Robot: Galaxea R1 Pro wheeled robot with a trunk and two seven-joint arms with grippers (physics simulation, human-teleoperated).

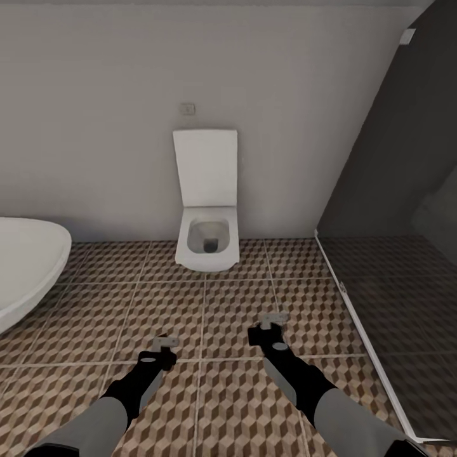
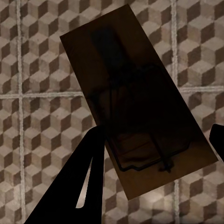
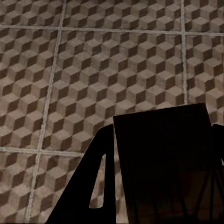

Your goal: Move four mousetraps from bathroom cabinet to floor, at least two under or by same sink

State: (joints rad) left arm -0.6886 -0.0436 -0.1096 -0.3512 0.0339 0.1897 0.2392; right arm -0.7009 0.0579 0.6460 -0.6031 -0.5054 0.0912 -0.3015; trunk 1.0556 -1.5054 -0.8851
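Observation:
In the left wrist view a dark brown mousetrap with a wire frame on its face sits between the fingers of my left gripper, which is shut on it above the cube-patterned bathroom floor. A second mousetrap is clamped in my right gripper over the same tiles. In the head view the left gripper and right gripper hang side by side above the floor, in front of the toilet. The cabinet and the sink are out of view.
A white square toilet with its lid up stands against the far wall. An oval white bathtub juts in from the left. A dark glass shower screen with a white floor rail closes off the right.

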